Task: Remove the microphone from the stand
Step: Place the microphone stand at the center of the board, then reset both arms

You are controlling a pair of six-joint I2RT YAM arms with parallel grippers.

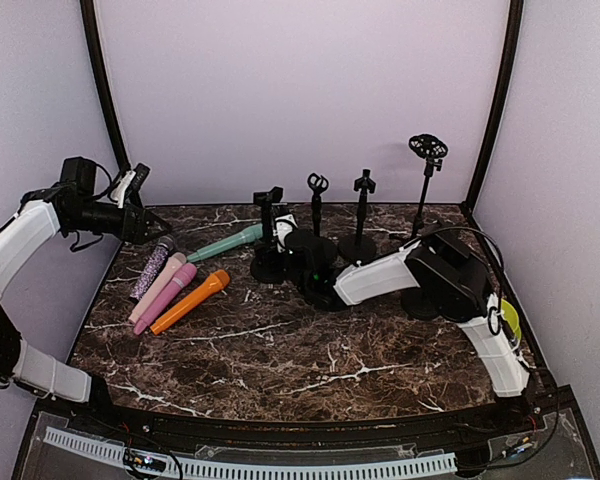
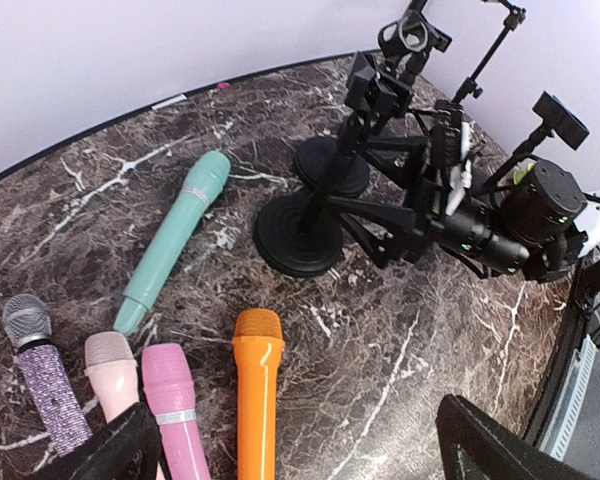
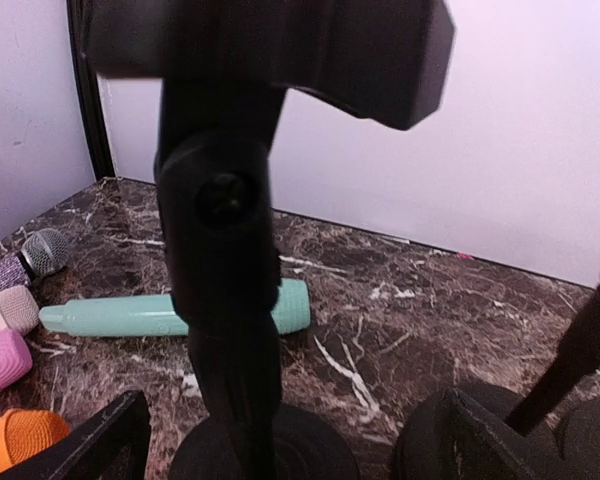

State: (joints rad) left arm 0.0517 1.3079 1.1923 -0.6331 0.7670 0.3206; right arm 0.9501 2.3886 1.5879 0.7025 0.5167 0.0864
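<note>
A black stand (image 1: 269,235) with an empty clip on top rises at the table's middle back. My right gripper (image 1: 285,255) is open around its post (image 3: 225,300), which stands nearer the left finger (image 3: 100,440) than the right one (image 3: 480,435). Just behind the stand a teal microphone (image 1: 225,242) lies flat on the marble (image 3: 110,315). My left gripper (image 1: 145,215) hangs open, high at the table's left. Below it lies an orange microphone (image 2: 257,390), between its fingertips in the left wrist view (image 2: 300,460). It holds nothing.
A glitter purple (image 2: 45,380), a pale pink (image 2: 115,375) and a pink microphone (image 2: 175,400) lie side by side left of the orange one. More black stands (image 1: 317,215) (image 1: 363,215) (image 1: 425,180) crowd the back right, all empty. Walls enclose the table's back and sides.
</note>
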